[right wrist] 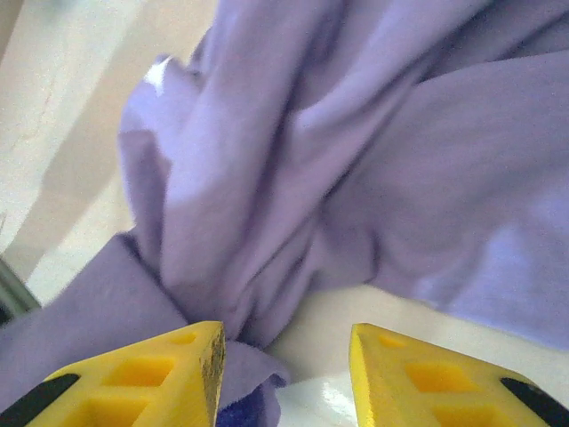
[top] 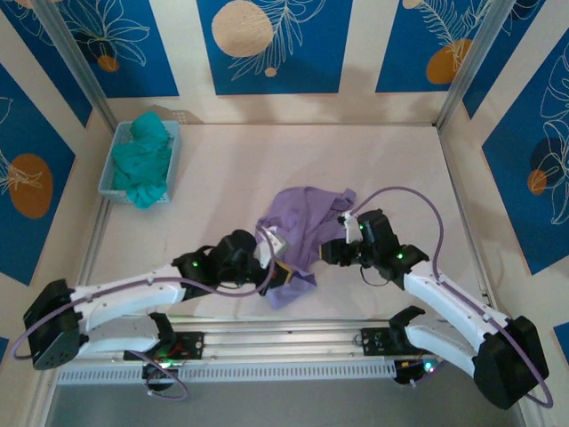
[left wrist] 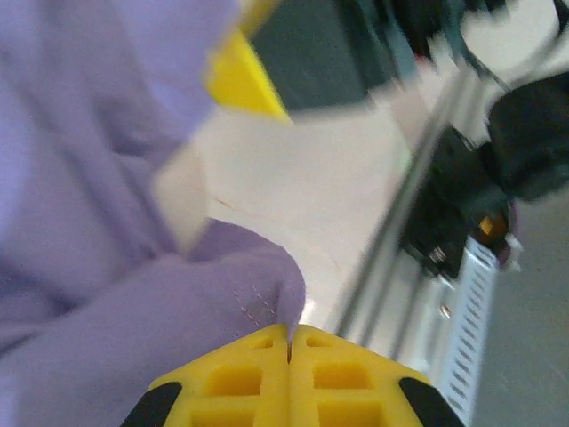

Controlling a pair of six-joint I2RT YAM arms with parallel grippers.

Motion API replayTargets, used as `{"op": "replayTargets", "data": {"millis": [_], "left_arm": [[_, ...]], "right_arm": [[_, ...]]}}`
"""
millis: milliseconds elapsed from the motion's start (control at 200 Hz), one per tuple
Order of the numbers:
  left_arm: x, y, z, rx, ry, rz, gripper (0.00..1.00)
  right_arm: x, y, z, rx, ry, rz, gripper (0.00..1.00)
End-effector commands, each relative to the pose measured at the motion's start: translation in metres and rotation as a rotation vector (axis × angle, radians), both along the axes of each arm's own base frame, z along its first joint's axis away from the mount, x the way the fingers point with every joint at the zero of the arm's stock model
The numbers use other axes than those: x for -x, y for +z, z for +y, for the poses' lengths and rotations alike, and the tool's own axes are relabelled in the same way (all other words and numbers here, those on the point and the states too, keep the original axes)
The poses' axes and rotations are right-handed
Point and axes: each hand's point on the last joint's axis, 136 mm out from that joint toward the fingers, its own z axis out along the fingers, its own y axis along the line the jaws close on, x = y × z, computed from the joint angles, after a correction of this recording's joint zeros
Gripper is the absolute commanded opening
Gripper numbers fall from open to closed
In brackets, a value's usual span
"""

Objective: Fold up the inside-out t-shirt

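- Pale, smooth surface under blue patterned walls. Far left on it, a blue basket holds a crumpled teal garment, kept apart from my job.
- My left claw is pinched tight on a hem fold of the inside-out t-shirt, I judge to anchor that side.
- That shirt, soft lavender knit, lies bunched in deep folds near the middle, between both claws.
- My right claw stands partly parted and holds nothing. Cloth brushes one finger, so it is probably placed to take a hold.
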Motion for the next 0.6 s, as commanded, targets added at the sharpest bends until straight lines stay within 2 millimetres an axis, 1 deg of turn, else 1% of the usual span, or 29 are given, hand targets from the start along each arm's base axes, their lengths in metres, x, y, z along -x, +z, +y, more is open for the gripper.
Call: {"op": "replayTargets", "data": {"millis": [0, 45, 140, 185, 290, 395, 460, 530, 595], "left_arm": [[0.037, 0.021, -0.030, 0.077, -0.228, -0.014, 0.00], [0.047, 0.018, -0.036, 0.069, -0.276, -0.009, 0.01], [0.055, 0.008, -0.043, 0.042, -0.329, 0.007, 0.02], [0.054, 0.000, -0.043, 0.015, -0.331, 0.014, 0.02], [0.047, -0.025, -0.039, -0.089, -0.310, 0.002, 0.06], [0.044, -0.044, -0.038, -0.169, -0.319, 0.011, 0.12], [0.045, -0.050, -0.038, -0.202, -0.334, 0.022, 0.18], [0.043, -0.051, -0.036, -0.224, -0.344, 0.015, 0.27], [0.040, -0.048, -0.033, -0.226, -0.343, -0.003, 0.41]], "right_arm": [[-0.005, 0.015, -0.007, -0.002, -0.010, -0.007, 0.41], [-0.007, 0.017, -0.008, -0.009, -0.017, -0.008, 0.41], [-0.009, 0.019, -0.008, -0.016, -0.022, -0.005, 0.41], [-0.010, 0.017, -0.008, -0.018, -0.022, 0.001, 0.41], [-0.010, 0.013, -0.007, -0.028, -0.025, 0.017, 0.41], [-0.011, 0.010, -0.005, -0.032, -0.023, 0.031, 0.41], [-0.012, 0.009, -0.004, -0.033, -0.022, 0.038, 0.41], [-0.014, 0.009, -0.004, -0.028, -0.025, 0.041, 0.41], [-0.017, 0.008, -0.006, -0.014, -0.039, 0.042, 0.42]]}}
